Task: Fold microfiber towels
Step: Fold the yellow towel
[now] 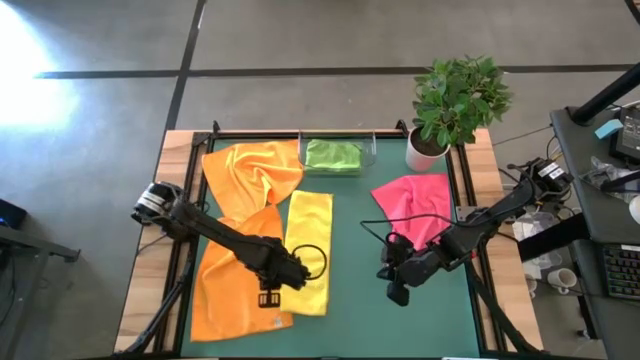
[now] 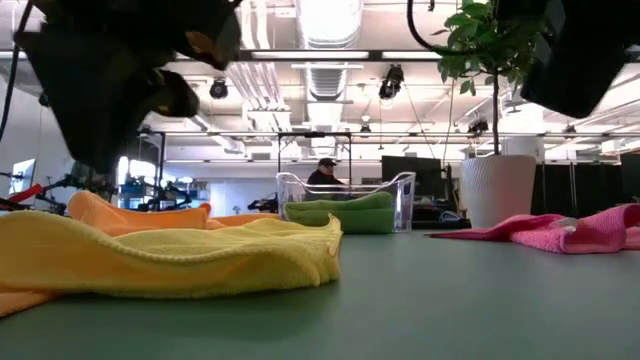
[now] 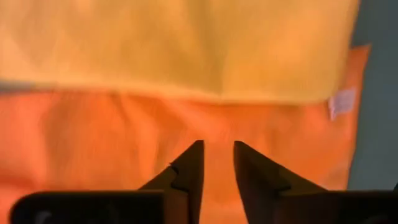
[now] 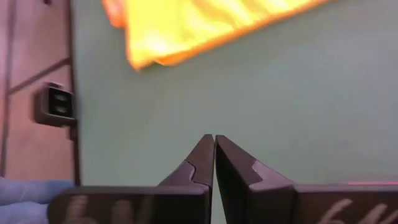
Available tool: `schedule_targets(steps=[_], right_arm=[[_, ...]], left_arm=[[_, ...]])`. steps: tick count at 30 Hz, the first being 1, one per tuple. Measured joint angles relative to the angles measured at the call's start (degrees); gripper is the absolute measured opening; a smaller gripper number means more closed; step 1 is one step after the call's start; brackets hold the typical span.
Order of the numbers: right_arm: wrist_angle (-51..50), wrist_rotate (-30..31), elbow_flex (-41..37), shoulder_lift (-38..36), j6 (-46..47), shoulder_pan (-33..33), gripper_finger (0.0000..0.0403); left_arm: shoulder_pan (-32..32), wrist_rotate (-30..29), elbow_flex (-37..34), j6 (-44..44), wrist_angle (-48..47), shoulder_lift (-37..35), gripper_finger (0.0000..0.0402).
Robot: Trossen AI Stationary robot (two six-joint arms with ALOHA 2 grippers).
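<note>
green table [image 1: 400, 320] | left claw [image 3: 217, 155] parted above orange towel [image 3: 124, 143]

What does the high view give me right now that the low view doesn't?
Only the high view shows clearly where both grippers are: the left gripper over the orange towel, the right gripper above bare mat. Only the low view shows a person in the room behind the clear tray. Both show the yellow towel, pink towel, green towel and potted plant.
</note>
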Motion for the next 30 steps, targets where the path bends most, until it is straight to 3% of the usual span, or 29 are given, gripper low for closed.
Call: schedule_targets(steps=[4,9,19,24,30], right_arm=[[2.7,0.0,2.6,0.3,-5.7,0.0,0.0009],[2.8,0.5,6.7,0.3,-11.7,0.0,0.0009],[2.8,0.6,14.7,2.8,-26.1,1.1,0.0009],[2.3,0.0,20.9,9.5,-27.2,1.1,0.0018],[-3.9,-3.0,30.2,20.2,-28.7,1.1,0.0071]], left_arm=[[0.0,0.0,0.0,-3.8,-5.8,-2.8,0.0119],[-2.1,1.3,0.0,-5.0,-4.7,-6.7,0.0138],[-18.6,-22.4,-0.4,-5.0,7.9,-9.1,0.0138],[-22.7,-24.1,-0.9,-5.0,9.3,-6.0,0.0138],[-24.3,-24.2,-1.0,-5.0,9.2,-1.3,0.0138]])
